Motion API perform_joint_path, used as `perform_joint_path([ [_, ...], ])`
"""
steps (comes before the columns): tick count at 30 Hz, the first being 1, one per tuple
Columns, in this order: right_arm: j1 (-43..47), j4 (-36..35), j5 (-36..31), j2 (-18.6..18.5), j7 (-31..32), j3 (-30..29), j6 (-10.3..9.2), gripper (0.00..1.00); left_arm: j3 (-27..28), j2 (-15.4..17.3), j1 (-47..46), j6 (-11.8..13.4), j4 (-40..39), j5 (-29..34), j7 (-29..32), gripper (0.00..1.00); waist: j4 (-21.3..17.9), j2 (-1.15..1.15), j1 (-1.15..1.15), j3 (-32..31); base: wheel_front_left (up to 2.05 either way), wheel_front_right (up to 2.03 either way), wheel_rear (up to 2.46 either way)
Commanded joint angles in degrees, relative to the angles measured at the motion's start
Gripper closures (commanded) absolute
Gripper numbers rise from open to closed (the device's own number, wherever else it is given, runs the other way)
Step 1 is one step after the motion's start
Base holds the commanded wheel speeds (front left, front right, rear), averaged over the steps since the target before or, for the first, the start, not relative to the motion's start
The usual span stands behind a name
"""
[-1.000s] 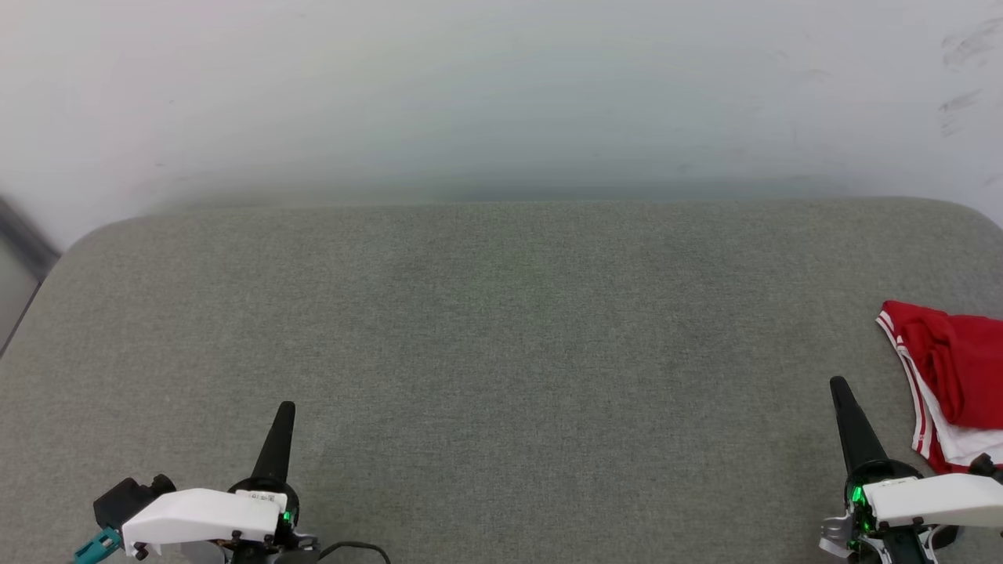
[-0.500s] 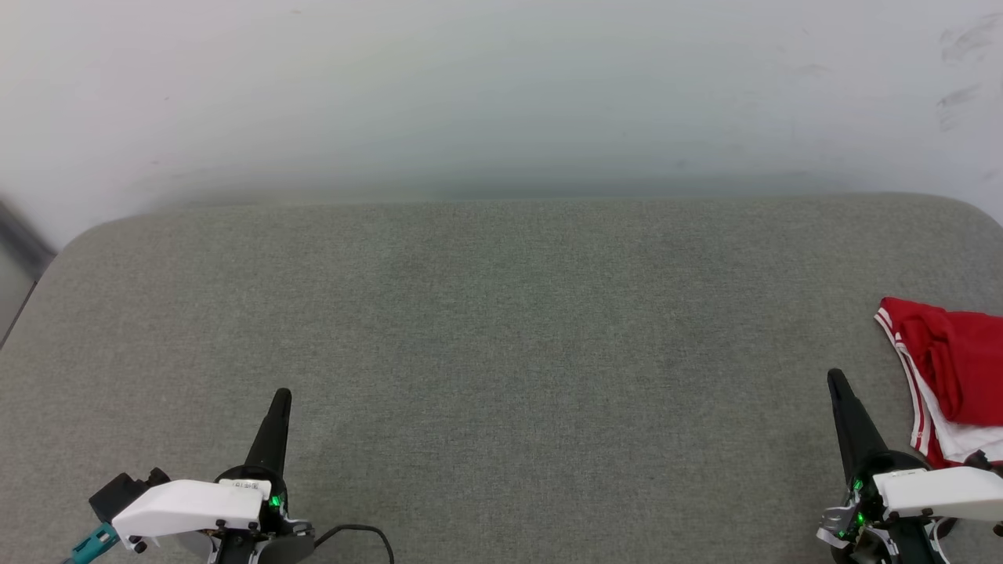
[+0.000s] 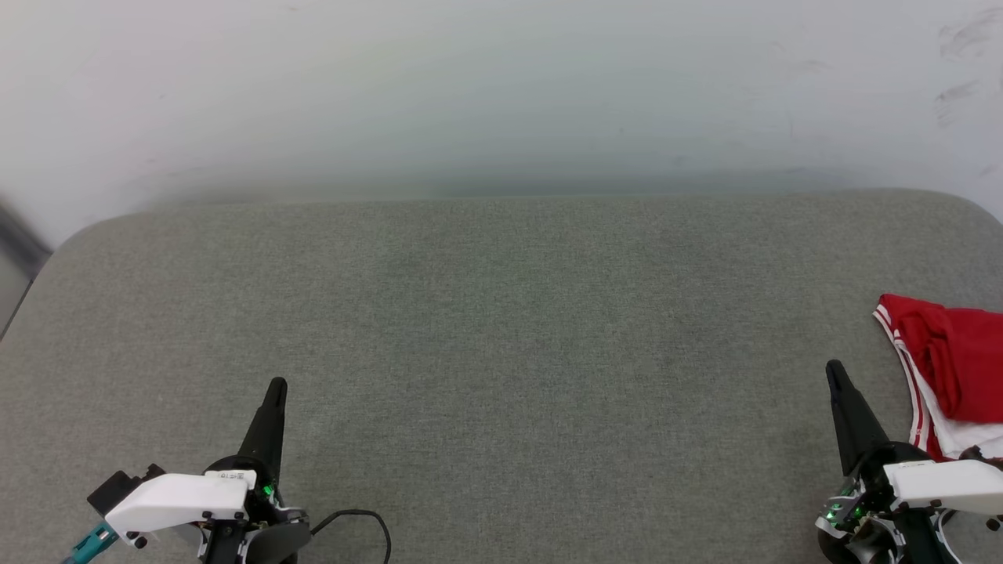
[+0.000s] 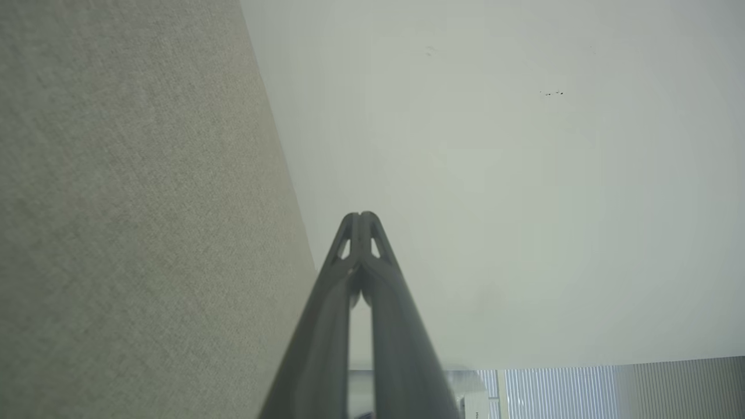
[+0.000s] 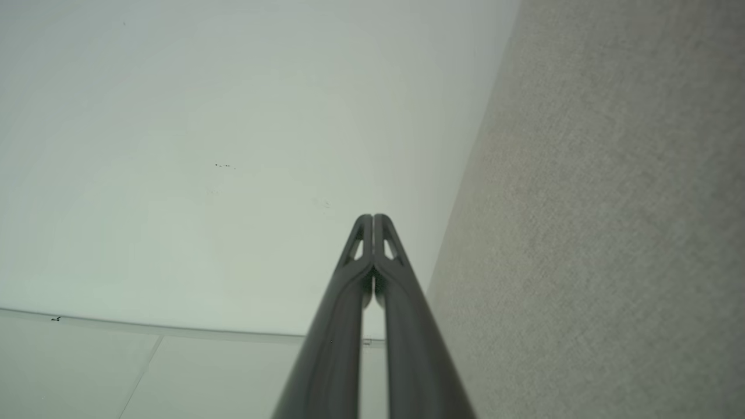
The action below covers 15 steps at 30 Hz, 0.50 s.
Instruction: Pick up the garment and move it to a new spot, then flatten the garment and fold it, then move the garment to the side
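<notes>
The garment [image 3: 952, 368], red with white fabric and red-and-white striped trim, lies folded at the right edge of the grey padded table [image 3: 501, 329], partly cut off by the frame. My right gripper [image 3: 835, 374] is shut and empty at the lower right, its tip just left of the garment and apart from it. At the lower left my left gripper [image 3: 276, 390] is shut and empty, far from the garment. In each wrist view the gripper [image 4: 361, 216] [image 5: 372, 217] has its tips pressed together, with the wall behind.
A pale wall [image 3: 501, 94] rises right behind the table's far edge. The table's rounded corners show at the far left and far right. A black cable [image 3: 360, 521] loops beside my left wrist.
Both grippers have shifted slightly up the head view, and the table and garment have shifted a little too, so the camera has moved. The garment lies as before.
</notes>
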Motion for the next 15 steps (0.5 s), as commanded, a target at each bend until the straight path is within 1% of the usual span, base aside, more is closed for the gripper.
perform_joint_path([
  [1, -1.2, 0.2, 1.1, 0.0, 0.3, -0.1, 0.0, 1.0, 0.3, 0.1, -0.9, -0.3, 0.2, -1.0, 0.3, 1.0, 0.0, 0.0, 0.0, 0.0, 0.0, 0.0, 0.0],
  [11, -1.9, 0.7, 5.1, 0.0, 1.3, -0.2, 0.0, 1.0, 0.8, 0.0, -1.5, -0.6, 0.6, -4.9, 1.5, 1.0, -0.2, 0.0, 0.0, 0.3, 0.0, 0.0, 0.0],
  [15, -1.8, 0.7, 4.9, 0.1, 1.4, -0.2, 0.0, 1.0, 0.8, 0.0, -1.5, -0.6, 0.6, -4.7, 1.4, 1.0, -0.2, 0.0, 0.0, 0.3, 0.0, 0.0, 0.0],
])
